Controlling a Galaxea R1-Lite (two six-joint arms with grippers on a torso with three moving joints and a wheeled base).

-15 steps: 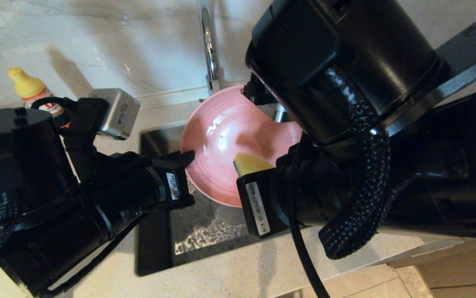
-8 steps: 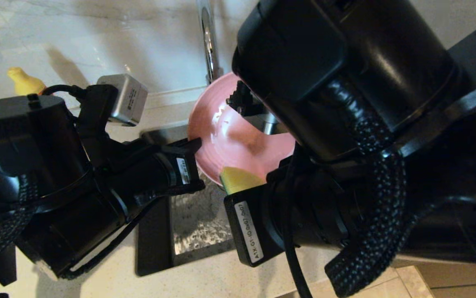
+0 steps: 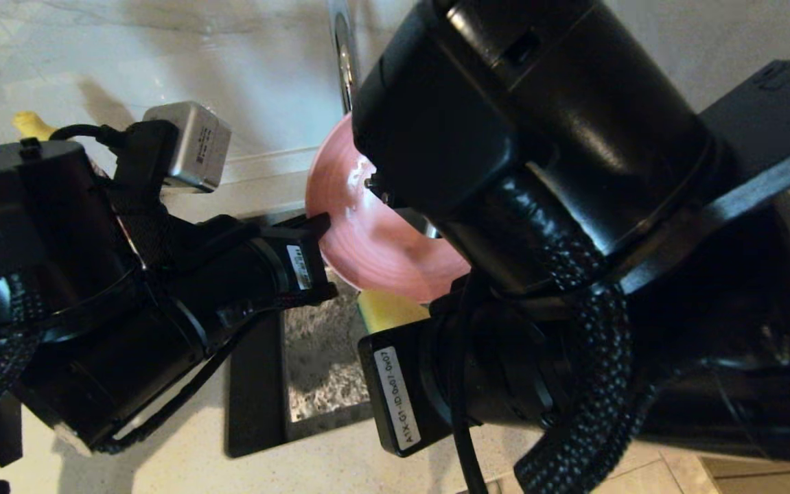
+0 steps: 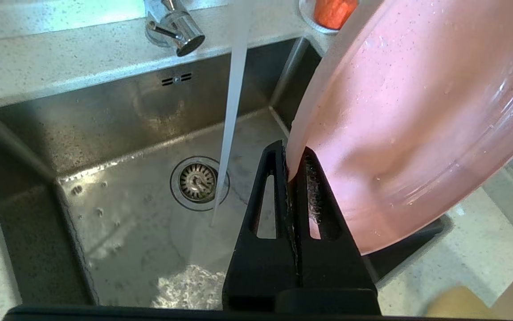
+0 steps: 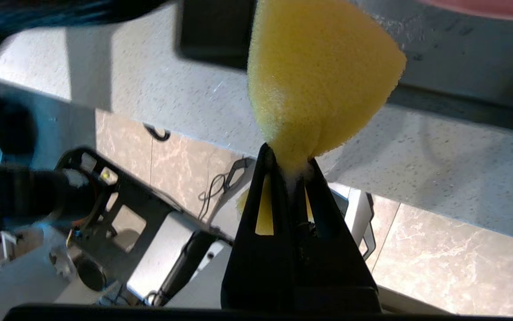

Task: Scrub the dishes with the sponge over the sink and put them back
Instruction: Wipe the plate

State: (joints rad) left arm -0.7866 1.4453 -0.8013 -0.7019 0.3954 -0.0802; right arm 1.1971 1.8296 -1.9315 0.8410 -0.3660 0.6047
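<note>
The pink plate (image 3: 367, 254) is held tilted on edge over the sink (image 3: 319, 363), my left gripper (image 3: 322, 223) shut on its rim. In the left wrist view the rim sits pinched between the fingers of the left gripper (image 4: 292, 154), and the wet plate (image 4: 416, 111) fills the space beside them. My right gripper (image 5: 289, 156) is shut on the yellow sponge (image 5: 318, 71), squeezing it at one end. The sponge (image 3: 384, 309) hangs just under the plate's lower rim, apart from it. My right arm hides much of the plate in the head view.
Water runs from the chrome faucet (image 4: 174, 26) in a thin stream (image 4: 234, 111) towards the drain (image 4: 198, 180). A yellow-capped bottle (image 3: 31, 123) stands behind my left arm. The speckled counter (image 5: 439, 169) edges the sink, with floor tiles below.
The plate has risen and tipped more upright towards the faucet. The sponge has slid down across the plate and off its lower rim.
</note>
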